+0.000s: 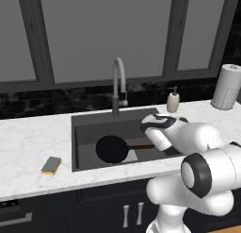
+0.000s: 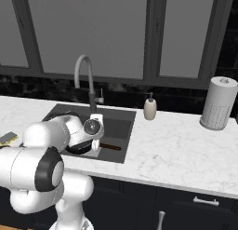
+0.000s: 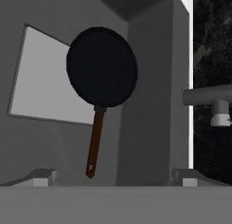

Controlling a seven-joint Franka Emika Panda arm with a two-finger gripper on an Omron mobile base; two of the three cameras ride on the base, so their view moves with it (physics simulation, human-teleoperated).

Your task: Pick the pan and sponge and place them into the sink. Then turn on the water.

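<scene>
Pan [image 1: 112,148] in sink [image 1: 84,128] (sponge [image 1: 51,165] outside)

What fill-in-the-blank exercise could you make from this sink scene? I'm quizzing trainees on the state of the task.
1. The pan lies inside the ____.
2. The sponge rests on the counter, to the ____ of the sink in the left base view.
3. The claw hangs above the pan's handle with its jaws ____.
4. From the faucet, ____ water runs.

Missing words: sink; left; open; no
</scene>
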